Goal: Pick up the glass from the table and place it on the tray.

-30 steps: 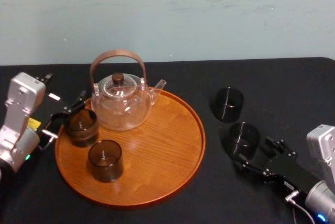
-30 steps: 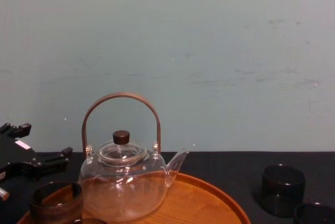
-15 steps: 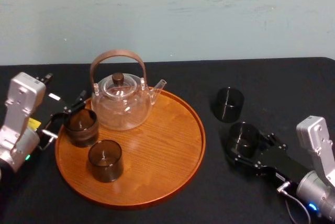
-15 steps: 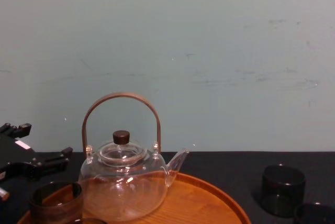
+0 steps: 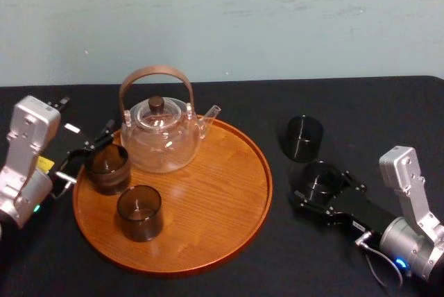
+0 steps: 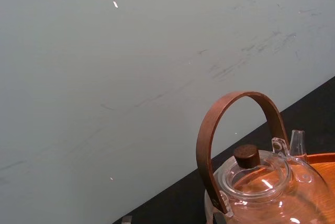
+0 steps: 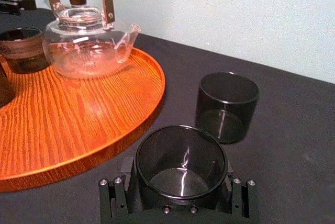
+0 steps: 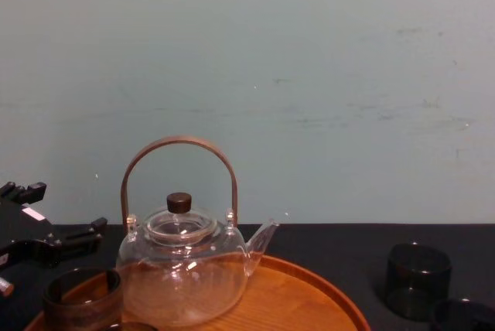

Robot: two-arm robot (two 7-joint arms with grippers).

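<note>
Right gripper spread around the near glass — left gripper spread at the tray edge

Teapot low in the corner, pale wall behind it.

And there's the clear glass pot, its brown arched handle standing upright over the lid with a dark round knob right beneath the arch. The little spout pokes up past the handle. An orange sliver of the tray runs alongside, with the black table sloping below the wall.
</note>
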